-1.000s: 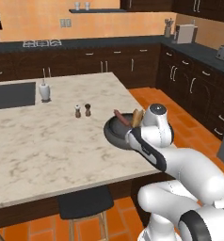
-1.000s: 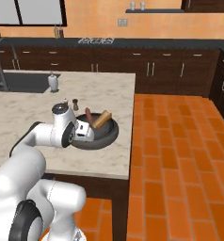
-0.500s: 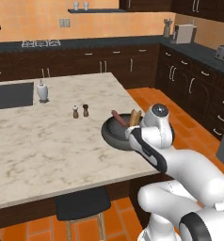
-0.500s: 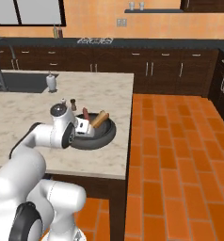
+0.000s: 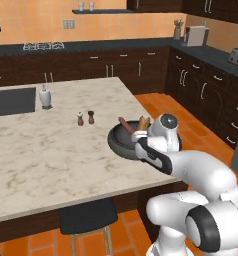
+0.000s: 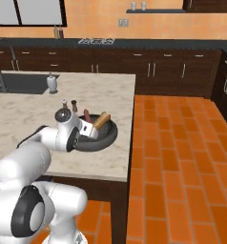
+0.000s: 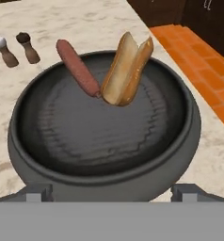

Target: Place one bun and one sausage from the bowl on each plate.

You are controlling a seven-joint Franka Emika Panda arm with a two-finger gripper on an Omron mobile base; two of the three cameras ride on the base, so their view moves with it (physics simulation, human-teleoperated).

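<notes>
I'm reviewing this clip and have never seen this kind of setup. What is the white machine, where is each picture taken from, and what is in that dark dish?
It is a white robot arm on a driving base in a rendered kitchen. Two pictures come from cameras behind the arm, left and right. The third looks along its pincer, which is open and holds nothing. On the marble island sits the bowl, holding one sausage and one bun that lean on its far rim. Two small shakers stand beyond it.
</notes>
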